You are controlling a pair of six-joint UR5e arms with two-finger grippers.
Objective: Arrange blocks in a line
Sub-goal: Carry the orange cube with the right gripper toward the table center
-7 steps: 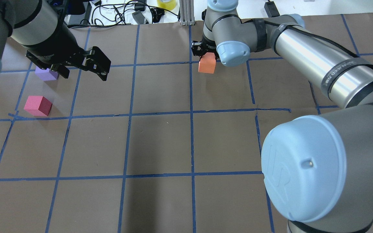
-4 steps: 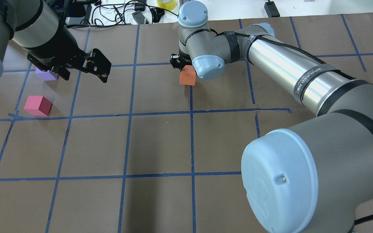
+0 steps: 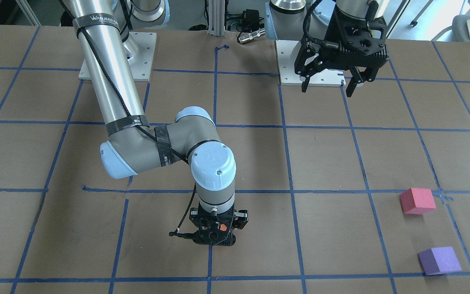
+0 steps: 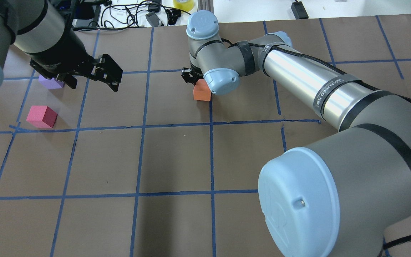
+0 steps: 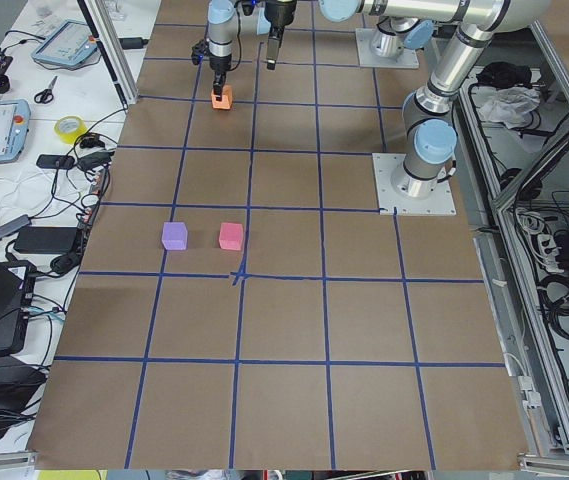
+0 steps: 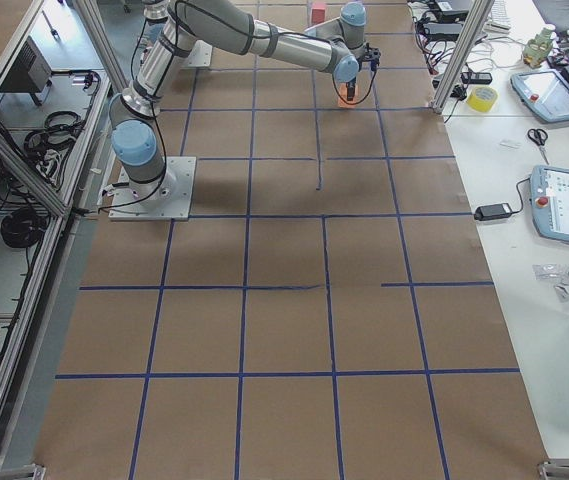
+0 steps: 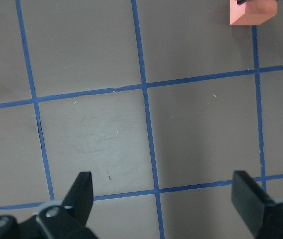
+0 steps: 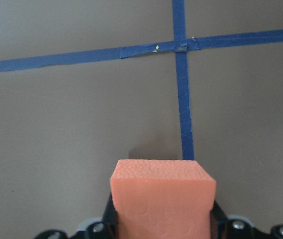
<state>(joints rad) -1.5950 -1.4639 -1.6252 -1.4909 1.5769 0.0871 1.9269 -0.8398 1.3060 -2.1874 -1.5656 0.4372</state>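
Note:
My right gripper (image 4: 193, 79) is shut on the orange block (image 4: 202, 92) and holds it low over the table beside a blue tape line. The block fills the bottom of the right wrist view (image 8: 163, 191) and shows between the fingers in the front view (image 3: 222, 226). My left gripper (image 4: 93, 81) is open and empty, hovering above the table in the front view (image 3: 327, 87). The purple block (image 4: 50, 82) lies partly hidden behind it. The pinkish-red block (image 4: 42, 116) lies nearer me, at the left. The two lie close together at the right of the front view: pinkish-red (image 3: 417, 201), purple (image 3: 440, 260).
The brown table is marked with a blue tape grid (image 4: 211, 123). Cables and a yellow tape roll (image 4: 183, 3) lie beyond the far edge, next to an aluminium post (image 3: 216, 16). The right arm's long link (image 4: 305, 85) spans the right half of the table.
My right gripper has carried the orange block leftward and towards me, and lower over the table. The left gripper has hardly moved. The purple and pinkish-red blocks have stayed put.

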